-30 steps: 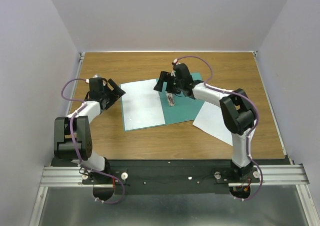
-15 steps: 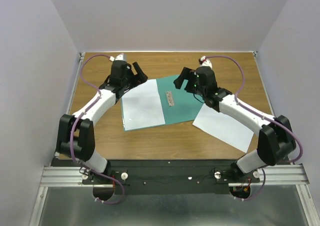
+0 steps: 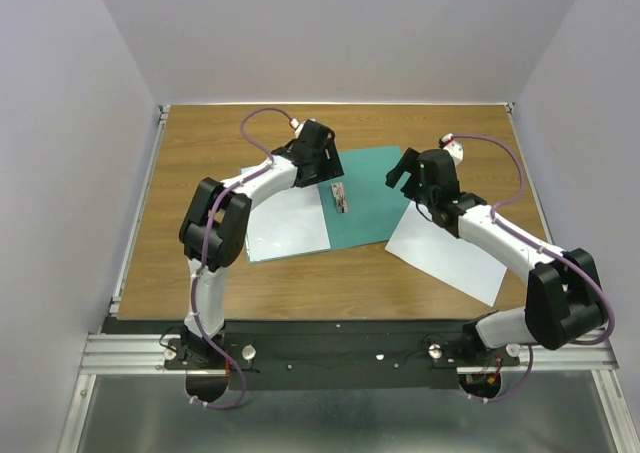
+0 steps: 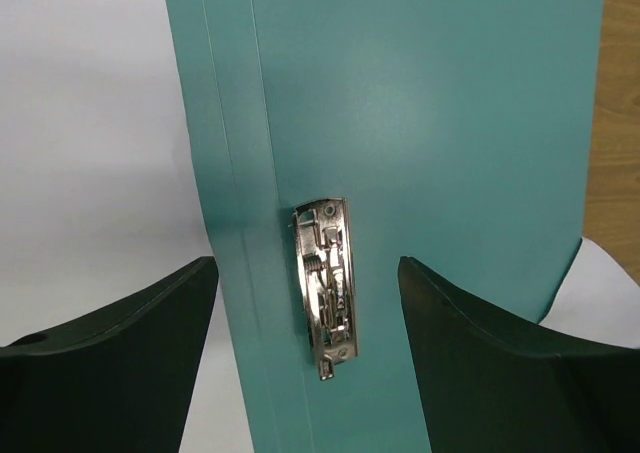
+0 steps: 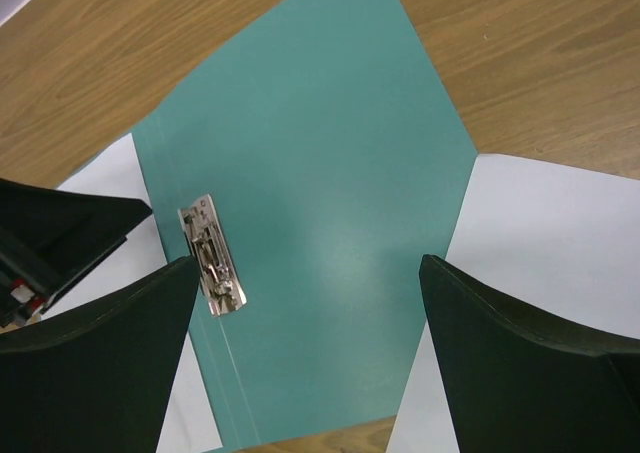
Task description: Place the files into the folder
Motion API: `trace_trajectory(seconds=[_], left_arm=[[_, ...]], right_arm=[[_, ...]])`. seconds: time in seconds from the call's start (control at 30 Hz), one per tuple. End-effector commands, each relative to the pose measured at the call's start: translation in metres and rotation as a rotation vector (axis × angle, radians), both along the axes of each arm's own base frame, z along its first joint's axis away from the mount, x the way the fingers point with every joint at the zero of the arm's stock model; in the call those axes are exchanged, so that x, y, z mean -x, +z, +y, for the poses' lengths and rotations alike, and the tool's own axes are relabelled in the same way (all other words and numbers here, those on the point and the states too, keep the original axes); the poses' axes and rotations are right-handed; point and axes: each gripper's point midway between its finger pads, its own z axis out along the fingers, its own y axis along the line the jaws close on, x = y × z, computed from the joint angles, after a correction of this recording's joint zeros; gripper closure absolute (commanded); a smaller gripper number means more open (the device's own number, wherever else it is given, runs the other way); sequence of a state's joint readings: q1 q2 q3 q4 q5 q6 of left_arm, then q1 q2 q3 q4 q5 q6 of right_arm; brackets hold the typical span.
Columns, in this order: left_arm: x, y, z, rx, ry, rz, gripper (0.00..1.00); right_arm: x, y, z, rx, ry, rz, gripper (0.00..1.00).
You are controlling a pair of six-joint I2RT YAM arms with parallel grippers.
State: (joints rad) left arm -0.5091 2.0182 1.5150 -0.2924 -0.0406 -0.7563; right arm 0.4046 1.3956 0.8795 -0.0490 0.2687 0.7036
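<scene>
**Open folder, one sheet on it, one sheet beside it**

- folder (image 3: 372, 201): teal, lying open and flat on the wooden bench (image 3: 200, 143). Its spine ran from the arm bases toward the far wall, with the metal clip (image 4: 327, 278) lying lengthwise along it.
- first sheet (image 3: 288, 218): white, lying over the folder's left half, edges roughly square with it.
- second sheet (image 3: 445, 255): white, flat and mostly on the bench to the right of the folder. It covered the folder's near right corner, and the long axis slanted away from that corner toward the near right.
- left fingers (image 4: 130, 353): apart, hanging over the folder's spine with the clip between them, holding nothing.
- right fingers (image 5: 520, 353): wide apart over the folder's right half, holding nothing.
- relation that counted: the second sheet lay to the right of your right fingers, partly on the folder's near right corner. Your right arm was much the nearer to it. I judged this sheet not yet filed.
- surface: smooth wood grain. The sheet lay dead flat, so it probably offered you no edge to pinch unless you slid it first.
- room: pale walls on three sides, all well apart from the folder.
</scene>
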Motion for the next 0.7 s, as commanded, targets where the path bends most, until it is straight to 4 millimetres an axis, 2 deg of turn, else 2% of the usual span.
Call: trace_trajectory(seconds=[0.0, 0.13, 0.3, 0.5, 0.67], left_arm=[[-0.009, -0.008, 0.005, -0.07, 0.102, 0.041, 0.22], [-0.009, -0.022, -0.004, -0.084, 0.101, 0.072, 0.34], [-0.006, -0.034, -0.005, -0.096, 0.122, 0.102, 0.47], [-0.009, -0.04, -0.01, -0.101, 0.125, 0.106, 0.5], [-0.008, -0.051, -0.009, -0.116, 0.139, 0.127, 0.56]], right_arm=[[-0.007, -0.001, -0.007, 0.0, -0.045, -0.014, 0.0], [-0.009, -0.007, -0.007, 0.0, -0.047, -0.003, 0.0], [-0.006, -0.01, -0.007, -0.003, -0.035, 0.003, 0.0], [-0.007, -0.008, -0.003, -0.019, -0.015, -0.018, 0.0], [-0.006, -0.009, 0.001, -0.031, 0.006, -0.016, 0.0]])
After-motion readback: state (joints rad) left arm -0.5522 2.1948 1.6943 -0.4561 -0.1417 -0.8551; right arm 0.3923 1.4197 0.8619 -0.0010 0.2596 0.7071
